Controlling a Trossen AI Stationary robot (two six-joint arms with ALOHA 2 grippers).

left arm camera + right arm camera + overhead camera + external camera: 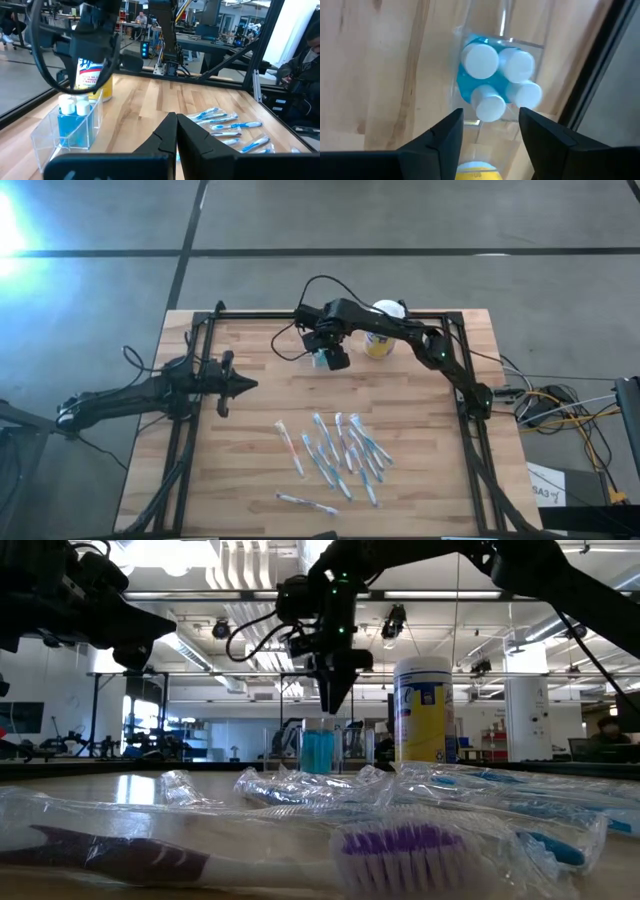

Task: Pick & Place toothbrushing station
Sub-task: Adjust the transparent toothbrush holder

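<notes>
high view: the right gripper [330,356] is positioned over the station [322,359] at the table's [250,480] far side, just beside the canister [379,342]. the left gripper [243,385] is parked at the left, well apart. wrapped toothbrushes [340,452] are scattered nearer the front.

low view: the right gripper [333,690] is seen just above the station [321,751], which holds blue bottles.

left wrist view: the left fingers [167,137] are pressed together, nothing held. the station [70,125] stands upright beside the canister [92,75].

right wrist view: the right fingers [447,135] are spread apart above four white caps [500,82] in the station [520,47]; nothing is gripped.
</notes>
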